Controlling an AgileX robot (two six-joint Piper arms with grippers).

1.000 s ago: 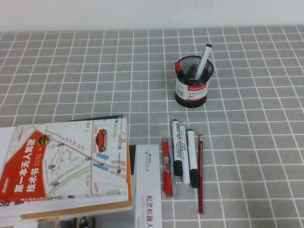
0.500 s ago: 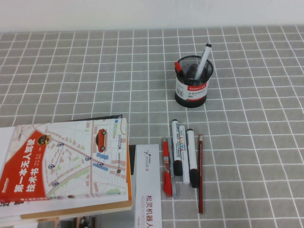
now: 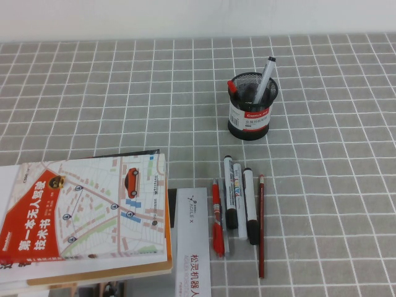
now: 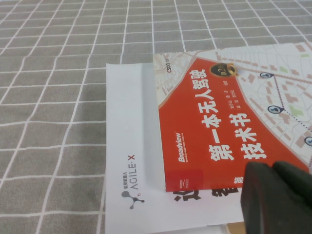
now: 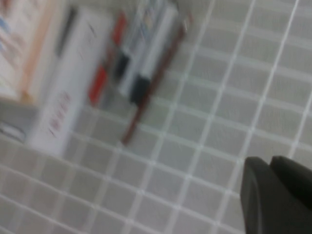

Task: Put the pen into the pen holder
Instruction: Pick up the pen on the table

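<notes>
The left gripper (image 4: 275, 195) appears only in the left wrist view, as a dark body at the frame corner, positioned over the red-and-map covered book (image 4: 234, 112); whether it is released or clenched cannot be determined, and nothing is seen in its grasp. Below this gripper the book lies on a white AgileX sheet (image 4: 129, 161), which in turn rests on another, tan-edged book. The right gripper (image 5: 278, 192) appears only in the right wrist view, again as a dark body at the frame corner, suspended above bare tablecloth; its state likewise cannot be determined, and it carries nothing visible. The row of writing tools lies well apart from this gripper, across several grid squares, and is blurred in that view. Neither gripper is present in the high view. In the high view the pen (image 3: 250, 205) lies flat on the tablecloth in that row, its long black cap toward the robot, untouched by either gripper. Just beside it on the robot's left is the label-printed marker (image 3: 237, 201), then a black-capped marker (image 3: 229, 192) and the red pen (image 3: 217, 218); on the pen's right lies a thin dark red pencil (image 3: 261, 226). The pen holder (image 3: 250, 106) stands upright farther from the robot than the row, apart from it, and already contains a grey pen (image 3: 265, 77) leaning against its rim and a red-tipped item.
</notes>
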